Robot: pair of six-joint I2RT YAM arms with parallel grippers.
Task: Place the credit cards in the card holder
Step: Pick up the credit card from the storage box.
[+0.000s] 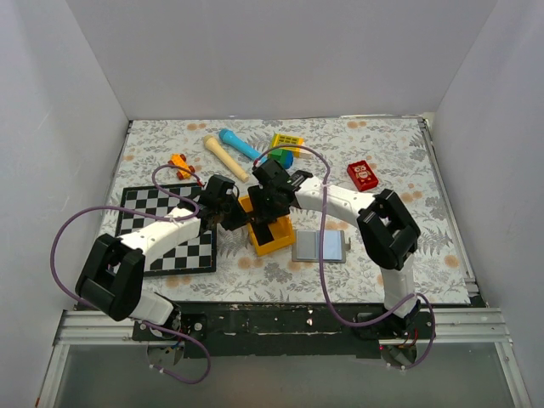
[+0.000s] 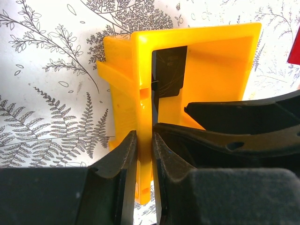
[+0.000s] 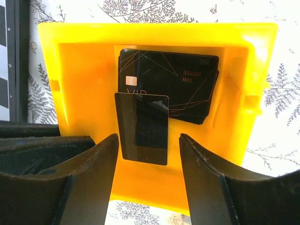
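Note:
Several black credit cards lie inside an orange tray (image 3: 84, 84). A stack of them (image 3: 187, 89) rests flat, and a single card (image 3: 143, 129) lies partly over it. My right gripper (image 3: 148, 137) hangs open above the tray, its fingers on either side of that single card without touching it. My left gripper (image 2: 144, 140) is shut on the tray's side wall (image 2: 143, 93), and a black card (image 2: 168, 70) shows inside. In the top view both grippers (image 1: 238, 219) (image 1: 270, 212) meet over the tray (image 1: 276, 242). The grey card holder (image 1: 321, 246) lies open just right of it.
A chessboard (image 1: 166, 234) lies under the left arm. A red block (image 1: 364, 175) sits at the right. Toys line the back: a cream peg (image 1: 225, 155), a blue piece (image 1: 240, 144), a yellow block (image 1: 287, 140) and a small orange piece (image 1: 180, 163). White walls enclose the table.

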